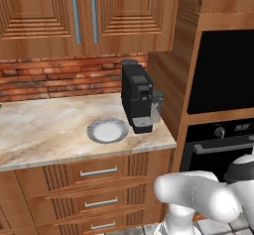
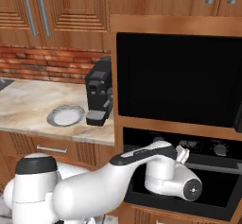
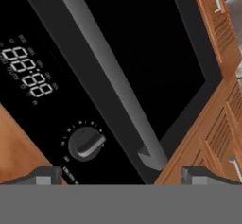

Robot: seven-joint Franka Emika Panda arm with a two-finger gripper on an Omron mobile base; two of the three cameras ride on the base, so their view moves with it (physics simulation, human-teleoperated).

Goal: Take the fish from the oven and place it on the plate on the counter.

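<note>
- The two-finger gripper [image 3: 121, 176] stands spread wide and holds nothing; it faces the closed built-in black oven [image 3: 156, 62] up close, probably lined up to take the door's grey bar handle [image 3: 111, 76] just ahead.
- The small fish is not visible, presumably behind that shut door.
- Well off to the gripper's side, the round grey-rimmed white plate [image 1: 107, 130] waits bare on the beige marbled stone counter [image 1: 44, 125], ready to receive it.

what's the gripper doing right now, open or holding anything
Gripper: open and empty, its two dark fingertips spread wide, facing the closed black oven door by its long grey bar handle.
</note>
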